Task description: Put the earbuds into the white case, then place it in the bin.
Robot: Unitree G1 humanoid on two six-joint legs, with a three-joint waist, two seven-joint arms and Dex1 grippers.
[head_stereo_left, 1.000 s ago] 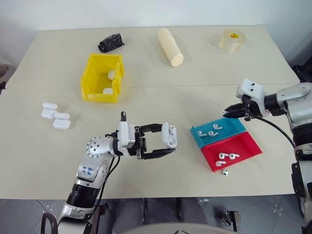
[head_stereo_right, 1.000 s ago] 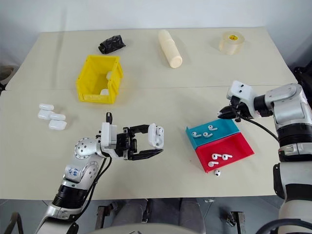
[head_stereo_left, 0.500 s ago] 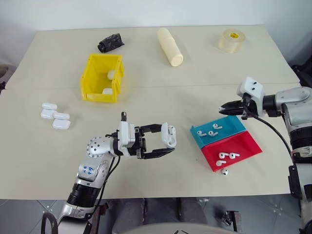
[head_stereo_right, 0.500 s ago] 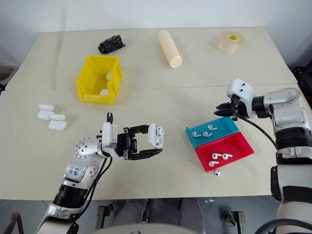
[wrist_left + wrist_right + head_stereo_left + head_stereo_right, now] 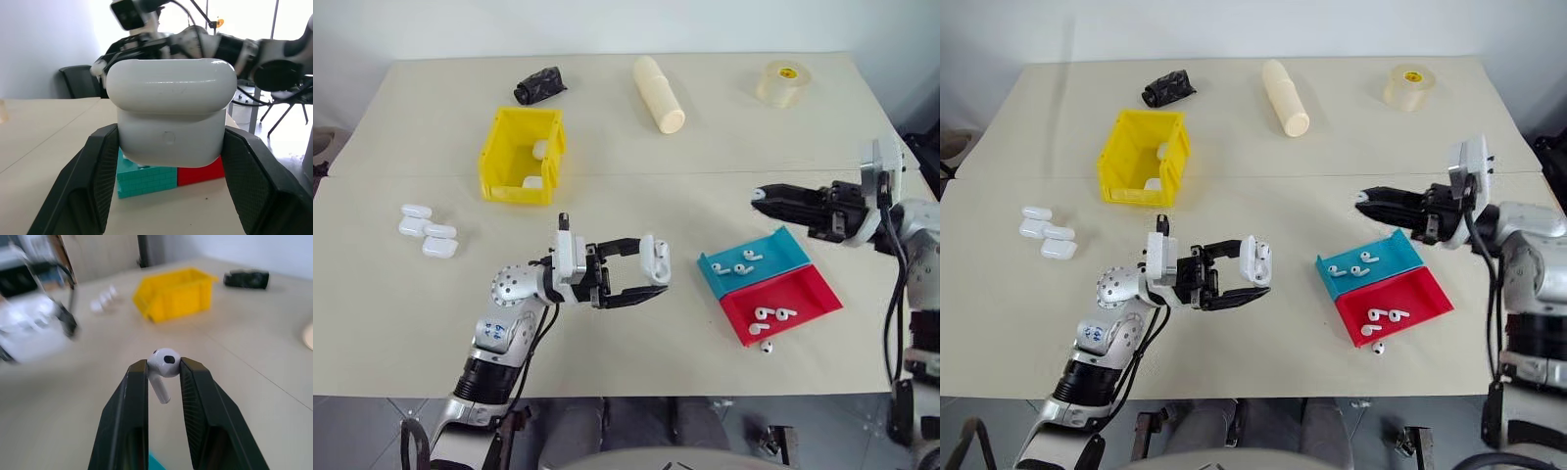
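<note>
- Earbud — pinched between the right hand's two fingertips, stem hanging, held above the bench near the blue tray.
- White case sits clamped in the left hand, lid up, off the bench, across from the right hand.
- More earbuds lie below the right hand in the blue tray and the red tray; one lies loose beside the red.
- Yellow bin stands beyond the left hand — cases inside.

case: white, glossy, held upright above the table
earbud: white, pinched, stem down
bin: yellow, open-topped, on the table
</note>
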